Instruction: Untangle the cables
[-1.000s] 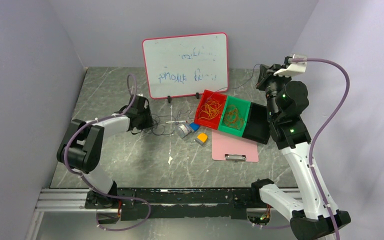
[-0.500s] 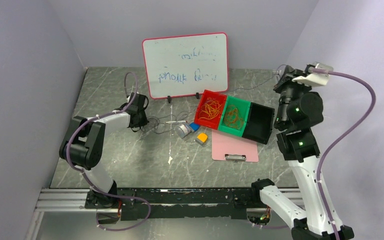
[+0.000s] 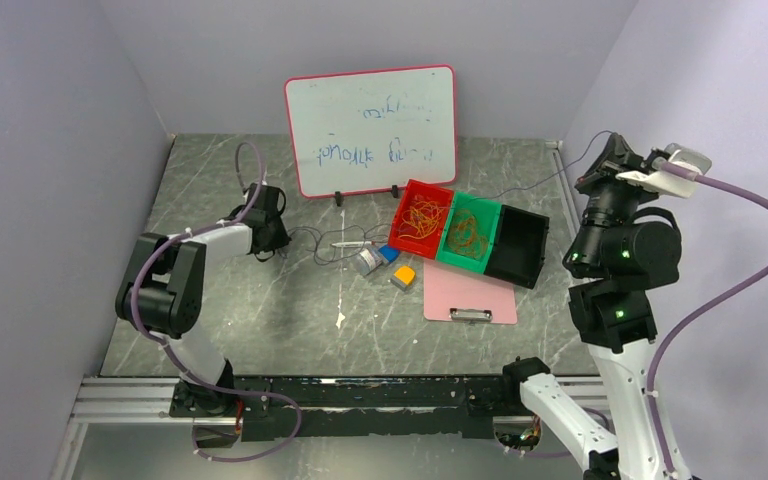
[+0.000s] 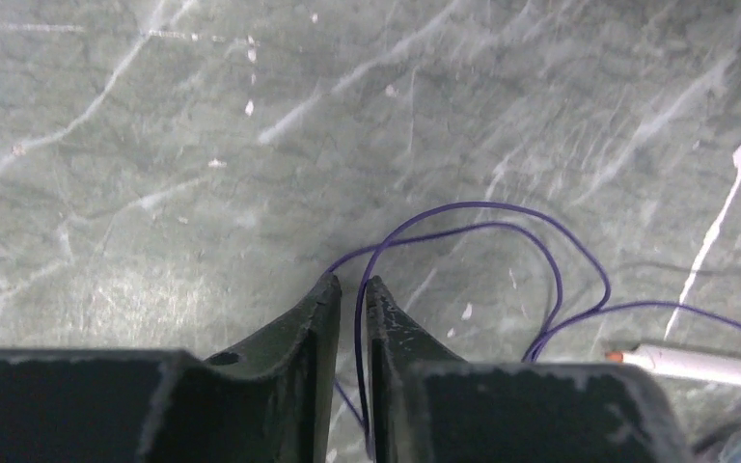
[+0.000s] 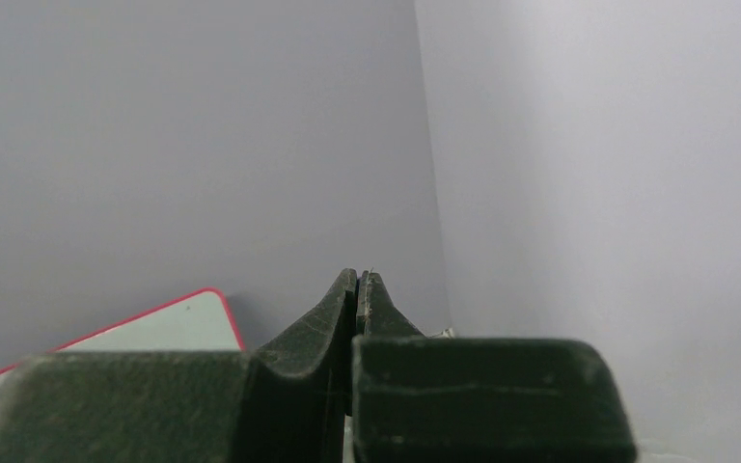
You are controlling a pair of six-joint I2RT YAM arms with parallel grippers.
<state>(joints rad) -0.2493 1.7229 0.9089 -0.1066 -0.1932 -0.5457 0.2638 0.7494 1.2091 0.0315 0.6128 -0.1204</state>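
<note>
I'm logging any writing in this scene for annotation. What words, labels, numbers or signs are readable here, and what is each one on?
whiteboard, upper line, blue marker: handwriting, too faint and small to read.
whiteboard, lower line, blue marker: two scrawled words, not legible.
Nothing else in any view shows readable text.

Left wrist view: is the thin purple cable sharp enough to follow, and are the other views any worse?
Left wrist: thin purple cable crisp, soft glare on the grey marbled table. Right wrist: mostly flat, dim wall. Top external: even light, cable hair-thin, barely visible.
</note>
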